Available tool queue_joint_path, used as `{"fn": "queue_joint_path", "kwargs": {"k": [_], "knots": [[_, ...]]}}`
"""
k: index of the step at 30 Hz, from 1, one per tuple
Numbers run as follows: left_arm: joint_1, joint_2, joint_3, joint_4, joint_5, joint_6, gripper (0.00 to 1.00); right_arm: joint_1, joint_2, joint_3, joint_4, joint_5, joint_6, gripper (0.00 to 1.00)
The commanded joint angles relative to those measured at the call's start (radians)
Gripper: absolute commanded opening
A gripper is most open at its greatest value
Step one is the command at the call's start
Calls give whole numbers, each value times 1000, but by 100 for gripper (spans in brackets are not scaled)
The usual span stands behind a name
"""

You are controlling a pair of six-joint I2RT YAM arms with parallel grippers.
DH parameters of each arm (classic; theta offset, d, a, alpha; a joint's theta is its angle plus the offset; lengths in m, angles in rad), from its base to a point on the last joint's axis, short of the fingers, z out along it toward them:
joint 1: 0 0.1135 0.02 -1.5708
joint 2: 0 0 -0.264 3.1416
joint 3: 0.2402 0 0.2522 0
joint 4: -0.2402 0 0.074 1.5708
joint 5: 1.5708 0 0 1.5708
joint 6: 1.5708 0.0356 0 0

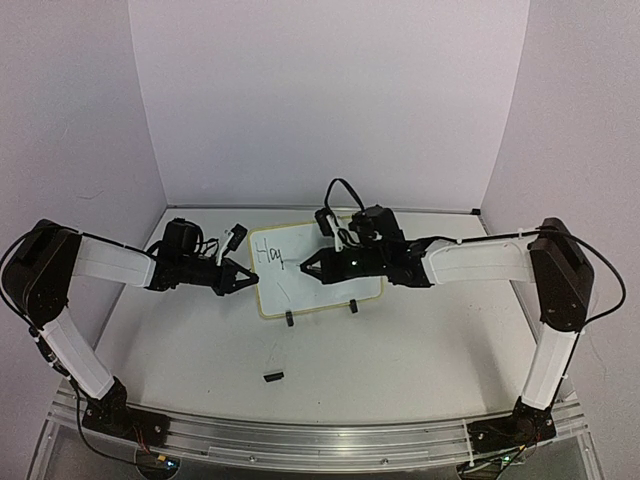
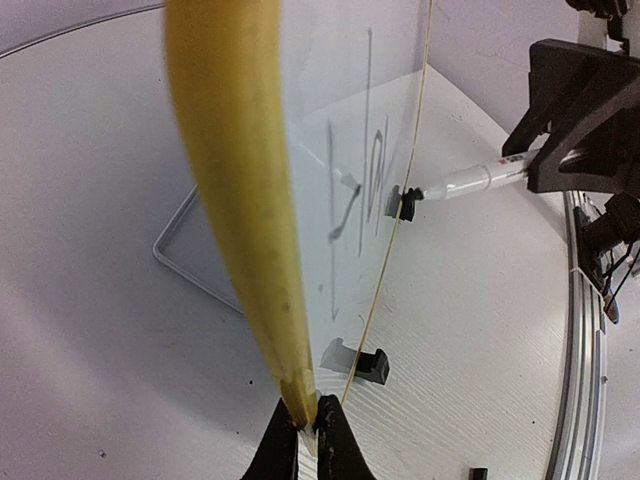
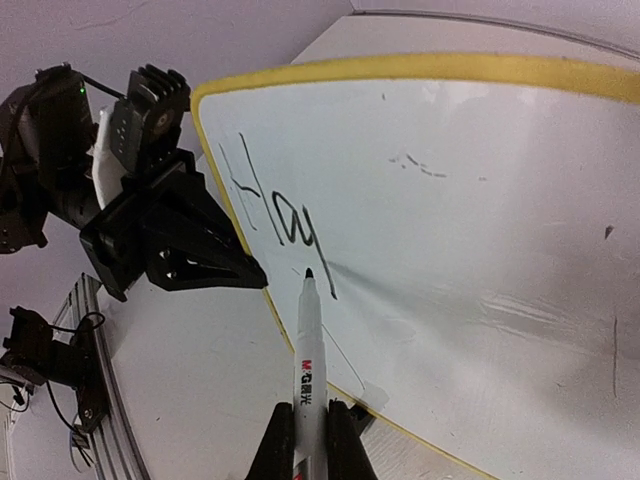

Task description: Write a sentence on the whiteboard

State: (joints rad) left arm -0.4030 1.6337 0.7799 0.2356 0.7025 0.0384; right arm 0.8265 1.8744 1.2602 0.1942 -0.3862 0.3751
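The whiteboard (image 1: 320, 275) with a pale yellow rim stands tilted on two black clip feet at mid table. Only the first black letters of the sentence (image 1: 268, 253) show at its upper left, also in the right wrist view (image 3: 285, 225). My left gripper (image 1: 243, 278) is shut on the board's left rim (image 2: 235, 200). My right gripper (image 1: 305, 268) is shut on a white marker (image 3: 308, 360), its black tip (image 3: 309, 272) at the board just below the letters. The marker also shows in the left wrist view (image 2: 470, 181).
A small black cap (image 1: 272, 376) lies on the table in front of the board. A wire stand (image 2: 185, 255) props the board from behind. Purple walls close in the back and sides. A metal rail (image 1: 300, 440) runs along the near edge.
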Motion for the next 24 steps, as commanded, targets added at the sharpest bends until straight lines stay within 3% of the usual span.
{"fn": "queue_joint_path", "kwargs": {"k": [1,24], "knots": [[-2,13,30,-21,-96,43,0,2,-53,35,65,9,-4,0],[-6,16,31,-25,-99,48,0,3,41,111,55,64,-10,0]]}}
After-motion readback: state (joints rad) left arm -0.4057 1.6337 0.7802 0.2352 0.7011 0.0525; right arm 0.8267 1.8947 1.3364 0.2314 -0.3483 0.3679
